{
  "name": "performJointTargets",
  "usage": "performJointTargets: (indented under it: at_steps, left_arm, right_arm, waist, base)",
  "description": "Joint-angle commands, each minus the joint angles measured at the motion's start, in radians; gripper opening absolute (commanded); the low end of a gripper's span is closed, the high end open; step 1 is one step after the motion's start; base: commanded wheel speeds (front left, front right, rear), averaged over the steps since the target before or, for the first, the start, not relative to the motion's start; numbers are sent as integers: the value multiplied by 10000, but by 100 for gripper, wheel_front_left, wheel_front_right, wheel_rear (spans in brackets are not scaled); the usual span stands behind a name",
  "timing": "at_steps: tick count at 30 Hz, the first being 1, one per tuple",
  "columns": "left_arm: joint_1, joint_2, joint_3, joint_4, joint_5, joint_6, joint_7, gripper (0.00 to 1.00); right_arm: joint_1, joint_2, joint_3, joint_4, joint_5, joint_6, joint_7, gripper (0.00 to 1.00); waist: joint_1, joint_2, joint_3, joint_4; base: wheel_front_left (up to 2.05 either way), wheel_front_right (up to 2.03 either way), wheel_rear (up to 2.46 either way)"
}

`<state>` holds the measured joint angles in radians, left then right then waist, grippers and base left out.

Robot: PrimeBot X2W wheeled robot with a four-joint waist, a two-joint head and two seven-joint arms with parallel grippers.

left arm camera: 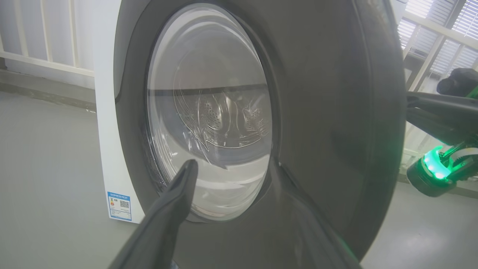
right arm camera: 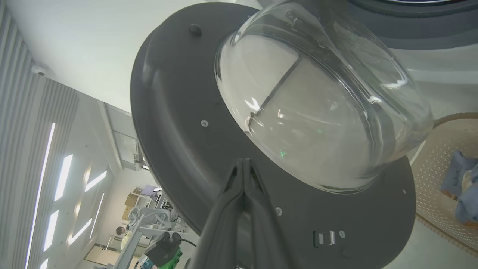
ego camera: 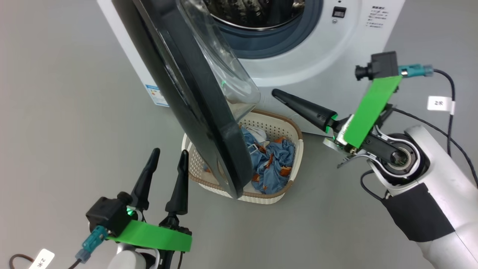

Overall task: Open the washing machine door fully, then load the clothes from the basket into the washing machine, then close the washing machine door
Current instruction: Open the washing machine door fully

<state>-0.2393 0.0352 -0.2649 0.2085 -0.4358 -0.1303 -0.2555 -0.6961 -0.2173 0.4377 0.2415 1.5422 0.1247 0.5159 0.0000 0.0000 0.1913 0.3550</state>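
Note:
The white washing machine (ego camera: 298, 71) stands at the top with its steel drum (ego camera: 254, 11) exposed. Its black door (ego camera: 179, 97) is swung partly out, edge-on to me, the clear porthole (ego camera: 224, 71) bulging right. Below it sits the cream basket (ego camera: 280, 123) holding the light-blue and orange clothes (ego camera: 274, 160). My left gripper (ego camera: 168, 155) is open, just left of the door's lower edge, facing its outer face (left arm camera: 328, 112). My right gripper (ego camera: 278, 94) is shut and empty, pointing at the door's inner side (right arm camera: 179, 123) below the glass (right arm camera: 317, 104).
Grey floor surrounds the machine. A blue label sticker (ego camera: 157, 93) marks the washer's left side. The door's lower edge overhangs the basket's left half. Cables trail from both wrists. A person (right arm camera: 121, 231) sits far back in the room.

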Motion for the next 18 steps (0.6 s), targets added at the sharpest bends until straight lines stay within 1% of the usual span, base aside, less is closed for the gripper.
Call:
performJointTargets:
  at_steps: [1, 2, 3, 4, 6, 7, 8, 10, 11, 18]
  left_arm:
    - [-9, 150, 433, -148, 175, -3, -63, 100]
    - [7, 150, 484, -135, 200, -3, -63, 100]
    - [30, 150, 540, -121, 228, -3, -63, 100]
    - [30, 150, 540, -121, 228, -3, -63, 100]
    - [105, 150, 671, -99, 287, -3, -63, 100]
    - [149, 151, 739, -90, 314, -3, -63, 100]
    - [193, 162, 802, -84, 335, -3, -63, 100]
    - [294, 209, 947, -96, 360, -4, -63, 100]
    - [346, 233, 1023, -113, 362, -4, -63, 100]
    - [682, 600, 1466, -164, 352, -4, -63, 100]
  right_arm:
    - [259, -89, -13, -329, -236, 60, -330, 18]
    - [345, -191, 1, -327, -319, 60, -507, 29]
    - [444, -266, 17, -318, -351, 60, -674, 38]
    - [444, -266, 17, -318, -351, 60, -674, 38]
    - [646, -436, 56, -319, -420, 60, -1020, 49]
    - [757, -522, 76, -297, -456, 60, -1211, 69]
    - [878, -590, 89, -288, -445, 60, -1390, 84]
    - [1119, -732, 123, -315, -396, 60, -1679, 96]
    - [1225, -828, 161, -339, -418, 60, -1817, 100]
    - [1981, -1443, 431, -395, -508, 60, -2870, 100]
  waist:
    - [0, 0, -180, -230]
    - [0, 0, -226, -293]
    - [0, 0, -282, -359]
    - [0, 0, -282, -359]
    - [0, 0, -391, -499]
    - [0, 0, -447, -569]
    - [0, 0, -508, -636]
    - [0, 0, -596, -799]
    - [0, 0, -624, -886]
    - [0, 0, -888, -1536]
  base:
    - [0, 0, 0]
    - [0, 0, 0]
    - [0, 0, 0]
    - [0, 0, 0]
    - [0, 0, 0]
    - [0, 0, 0]
    - [0, 0, 0]
    - [0, 0, 0]
    - [0, 0, 0]
    - [0, 0, 0]
